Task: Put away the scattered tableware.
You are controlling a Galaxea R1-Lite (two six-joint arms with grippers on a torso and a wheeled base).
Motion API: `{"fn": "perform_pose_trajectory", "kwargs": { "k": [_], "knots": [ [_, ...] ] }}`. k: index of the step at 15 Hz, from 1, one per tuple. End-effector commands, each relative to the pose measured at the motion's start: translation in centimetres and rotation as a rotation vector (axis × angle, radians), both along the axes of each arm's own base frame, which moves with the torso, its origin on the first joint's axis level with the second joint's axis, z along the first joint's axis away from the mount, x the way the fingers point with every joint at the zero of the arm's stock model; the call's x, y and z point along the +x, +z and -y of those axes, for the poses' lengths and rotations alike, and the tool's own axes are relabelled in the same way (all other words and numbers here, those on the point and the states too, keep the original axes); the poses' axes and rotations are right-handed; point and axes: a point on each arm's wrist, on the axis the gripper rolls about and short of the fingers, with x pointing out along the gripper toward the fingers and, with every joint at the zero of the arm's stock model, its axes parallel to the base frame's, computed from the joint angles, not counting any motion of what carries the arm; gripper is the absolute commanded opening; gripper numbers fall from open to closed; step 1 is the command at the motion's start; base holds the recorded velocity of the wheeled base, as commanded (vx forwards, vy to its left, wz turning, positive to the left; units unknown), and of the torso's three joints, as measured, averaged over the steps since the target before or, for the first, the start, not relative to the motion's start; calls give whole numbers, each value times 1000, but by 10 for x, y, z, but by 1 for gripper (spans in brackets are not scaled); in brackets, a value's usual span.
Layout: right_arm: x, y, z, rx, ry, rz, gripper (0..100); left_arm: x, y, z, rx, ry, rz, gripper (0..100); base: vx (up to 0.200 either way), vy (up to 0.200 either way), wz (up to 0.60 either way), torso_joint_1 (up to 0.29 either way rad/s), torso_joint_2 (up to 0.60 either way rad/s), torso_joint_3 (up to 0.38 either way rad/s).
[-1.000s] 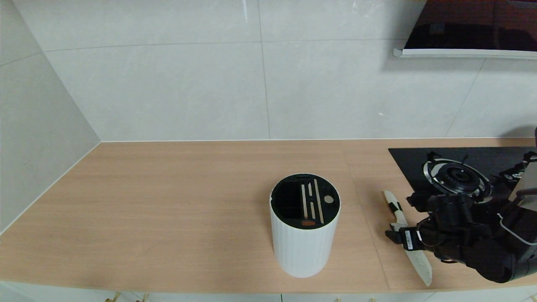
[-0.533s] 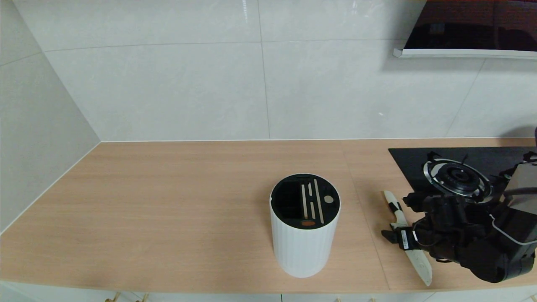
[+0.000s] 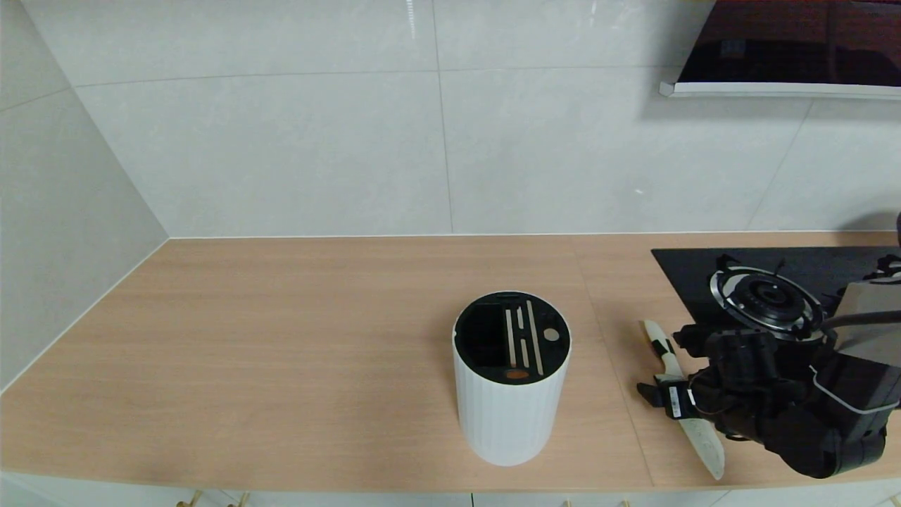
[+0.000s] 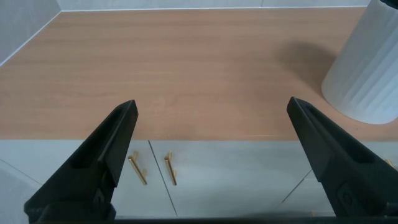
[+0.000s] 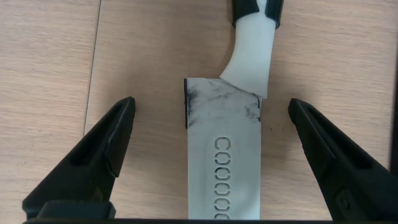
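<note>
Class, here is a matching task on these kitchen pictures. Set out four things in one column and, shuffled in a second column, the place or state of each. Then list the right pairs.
Column 1
1. knife
2. holder
3. burner
4. left gripper

Column 2
A. on the black hob
B. open, by the counter's front edge
C. lying flat under the open right gripper
D. standing upright mid-counter

Pairs: 1-C, 2-D, 3-A, 4-B
</note>
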Motion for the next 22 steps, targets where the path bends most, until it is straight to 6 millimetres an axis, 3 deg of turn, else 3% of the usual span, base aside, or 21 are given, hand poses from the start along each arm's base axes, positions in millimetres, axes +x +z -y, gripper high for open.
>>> {"fn": "perform_pose_trajectory", "kwargs": {
  "k": [1, 8, 9, 19, 22],
  "knots": [
    [0, -4, 0, -4, -3, -14, 100, 0, 0, 0, 0, 1, -3, 100, 0, 0, 0, 0, 0, 0],
    [2, -7, 2, -10, -15, -8, 100, 0, 0, 0, 0, 1, -1, 100, 0, 0, 0, 0, 0, 0],
    [1, -7, 2, -11, -16, -9, 0, 0, 0, 0, 0, 1, -1, 100, 0, 0, 0, 0, 0, 0],
    [0, -2, 3, -18, -19, 5, 0, 0, 0, 0, 0, 1, -1, 100, 0, 0, 0, 0, 0, 0],
    [-8, 56, 4, 5, -43, 167, 0, 0, 0, 0, -2, 1, -1, 100, 0, 0, 0, 0, 0, 0]
  ]
}}
